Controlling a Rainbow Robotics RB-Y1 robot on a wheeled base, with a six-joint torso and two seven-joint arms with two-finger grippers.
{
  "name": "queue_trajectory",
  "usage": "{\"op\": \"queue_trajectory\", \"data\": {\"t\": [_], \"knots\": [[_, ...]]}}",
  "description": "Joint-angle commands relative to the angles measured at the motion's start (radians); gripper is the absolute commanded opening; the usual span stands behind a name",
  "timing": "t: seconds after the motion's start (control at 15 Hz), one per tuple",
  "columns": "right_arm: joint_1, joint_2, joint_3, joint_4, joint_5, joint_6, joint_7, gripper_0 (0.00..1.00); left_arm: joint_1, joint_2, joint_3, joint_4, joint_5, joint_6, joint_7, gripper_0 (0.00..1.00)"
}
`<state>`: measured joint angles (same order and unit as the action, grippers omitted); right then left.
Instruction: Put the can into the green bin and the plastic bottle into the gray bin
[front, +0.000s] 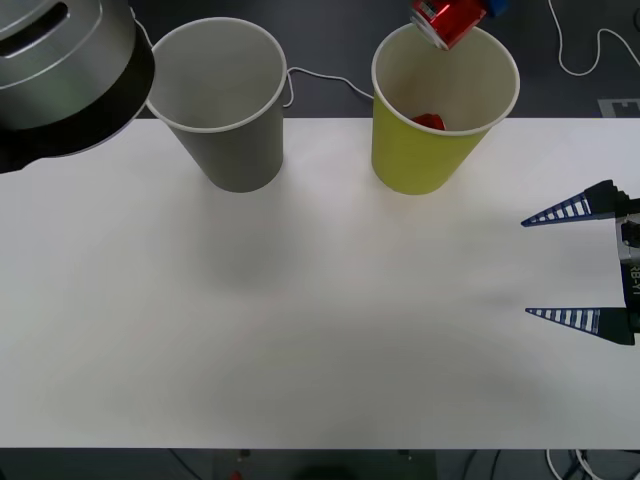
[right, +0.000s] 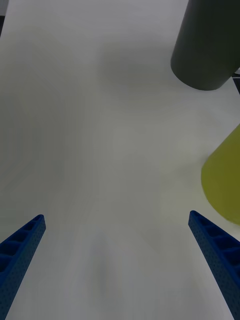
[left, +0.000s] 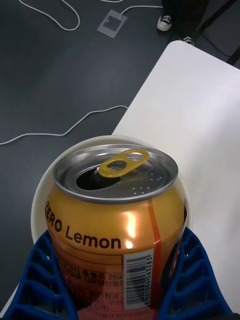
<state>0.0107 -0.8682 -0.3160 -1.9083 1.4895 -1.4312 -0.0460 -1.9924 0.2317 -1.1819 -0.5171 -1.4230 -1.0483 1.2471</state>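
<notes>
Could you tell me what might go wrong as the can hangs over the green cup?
The left gripper holds the can tilted above the open mouth of the green bin, so on release it may clip the rim or tip the cup. The can's mouth is open; any leftover liquid could spill.

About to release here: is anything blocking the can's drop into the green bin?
Nothing visible blocks it. The left end effector holds the can over the green bin's open mouth; a red item already lies inside.
</notes>
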Motion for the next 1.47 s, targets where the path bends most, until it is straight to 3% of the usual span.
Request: {"op": "queue_trajectory", "data": {"t": [0.07,0.47,0.6,0.67,0.8,0.87,1.47], "knots": [[0.000,0.000,0.000,0.000,0.000,0.000,0.000,1.00,0.007,-0.037,-0.002,0.029,0.002,0.034,0.000,0.00],[0.000,0.000,0.000,0.000,0.000,0.000,0.000,1.00,0.026,-0.060,-0.002,0.054,0.004,0.073,0.000,0.01],[0.000,0.000,0.000,0.000,0.000,0.000,0.000,1.00,0.026,-0.061,-0.002,0.060,0.004,0.074,-0.002,0.08],[0.000,0.000,0.000,0.000,0.000,0.000,0.000,1.00,0.026,-0.061,-0.002,0.061,0.002,0.076,-0.002,0.21],[0.000,0.000,0.000,0.000,0.000,0.000,0.000,1.00,0.026,-0.061,-0.002,0.072,0.004,0.079,-0.003,0.85],[0.000,0.000,0.000,0.000,0.000,0.000,0.000,1.00,0.026,-0.060,-0.001,0.077,0.004,0.080,-0.006,1.00],[0.000,0.000,0.000,0.000,0.000,0.000,0.000,1.00,0.026,-0.041,-0.001,0.094,0.022,0.079,-0.043,1.00]]}}
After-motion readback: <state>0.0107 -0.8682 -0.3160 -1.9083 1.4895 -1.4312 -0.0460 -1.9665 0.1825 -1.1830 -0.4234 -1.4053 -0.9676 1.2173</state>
